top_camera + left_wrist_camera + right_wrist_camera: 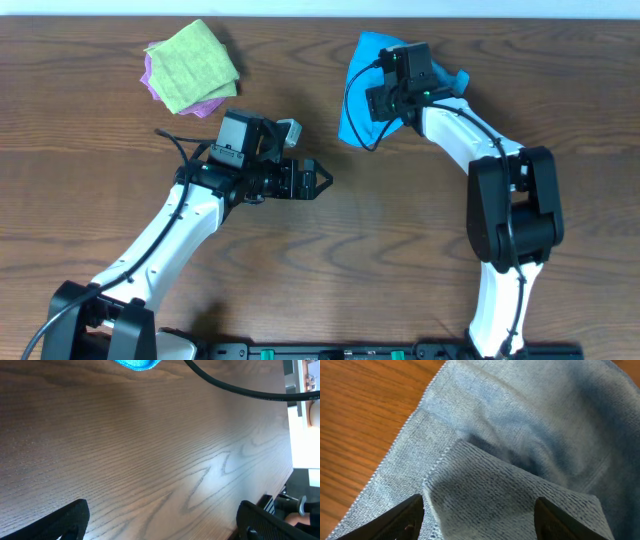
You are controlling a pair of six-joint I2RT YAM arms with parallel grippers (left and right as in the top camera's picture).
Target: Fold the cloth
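The sky-blue cloth [352,112] lies unevenly on the far side of the worktop [400,250] with one flap doubled over; folding looks barely begun. The right fingers [402,520] straddle that flap, wide apart and gripping nothing. The left fingers [65,521] gape empty over bare wood.

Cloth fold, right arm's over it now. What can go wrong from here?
1. The right claw stands open astride a raised flap of the blue cloth; closing may pinch several layers and bunch it.
2. The left claw is open over bare table, off the cloth, so a one-sided pull may drag it whole.
3. The right arm's black cable loops over the cloth and might snag it.
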